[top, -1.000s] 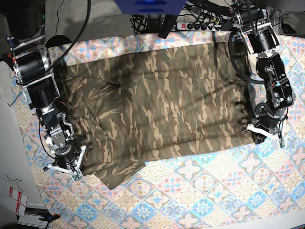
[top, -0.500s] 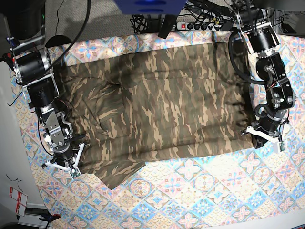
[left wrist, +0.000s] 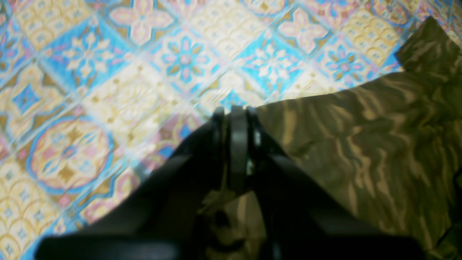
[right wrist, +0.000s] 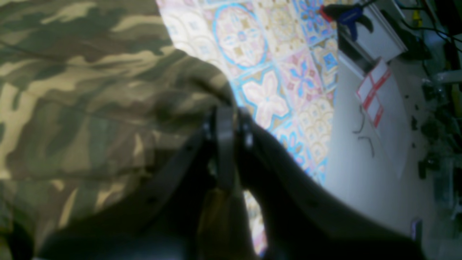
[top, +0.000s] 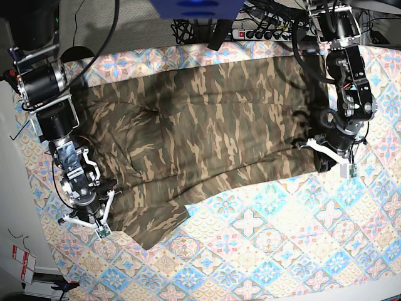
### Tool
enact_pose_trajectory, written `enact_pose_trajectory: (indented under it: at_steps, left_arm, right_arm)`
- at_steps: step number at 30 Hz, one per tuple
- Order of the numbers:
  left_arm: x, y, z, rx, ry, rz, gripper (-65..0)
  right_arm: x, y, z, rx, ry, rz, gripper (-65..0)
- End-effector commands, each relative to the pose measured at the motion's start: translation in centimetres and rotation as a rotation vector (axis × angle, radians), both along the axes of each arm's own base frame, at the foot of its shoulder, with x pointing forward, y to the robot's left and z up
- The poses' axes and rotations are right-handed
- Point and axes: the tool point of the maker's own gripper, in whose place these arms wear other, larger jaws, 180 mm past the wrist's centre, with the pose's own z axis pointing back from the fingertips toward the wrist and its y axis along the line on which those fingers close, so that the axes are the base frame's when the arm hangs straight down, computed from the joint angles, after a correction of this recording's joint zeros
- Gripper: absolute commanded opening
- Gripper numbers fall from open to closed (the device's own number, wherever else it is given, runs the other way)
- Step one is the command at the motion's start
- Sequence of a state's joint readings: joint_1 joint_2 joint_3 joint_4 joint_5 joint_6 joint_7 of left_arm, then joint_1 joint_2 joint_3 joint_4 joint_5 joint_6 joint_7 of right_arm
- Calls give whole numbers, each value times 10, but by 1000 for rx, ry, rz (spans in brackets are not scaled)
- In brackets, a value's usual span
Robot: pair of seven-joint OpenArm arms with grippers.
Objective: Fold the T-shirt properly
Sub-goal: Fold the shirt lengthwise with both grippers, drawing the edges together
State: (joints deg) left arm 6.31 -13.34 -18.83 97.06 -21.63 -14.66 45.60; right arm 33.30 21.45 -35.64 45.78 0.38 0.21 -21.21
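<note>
The T-shirt (top: 207, 144) is spread across the tablecloth (top: 282, 251) from nine to three o'clock. Its hem corner is pinched in the closed left gripper (top: 326, 158), its opposite edge in the closed right gripper (top: 88, 210). Uneven lifting could pull cloth free or skew the fold

- The T-shirt (top: 207, 138) is camouflage in olive green, brown and tan.
- The tablecloth (top: 276, 244) has blue, pink and cream flower tiles.
- The grippers are black.
</note>
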Motion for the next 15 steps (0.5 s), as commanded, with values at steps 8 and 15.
enact_pose_trajectory:
  at_steps: [8,15]
  left_arm:
    - [-12,7,1,20,-8,3,-650]
    - [-11,12,6,40,-11,-4,-650]
  right_arm:
    - [1,-8,14,-17,-17,-17,-650]
    - [1,-14,26,-31,-47,-7,-650]
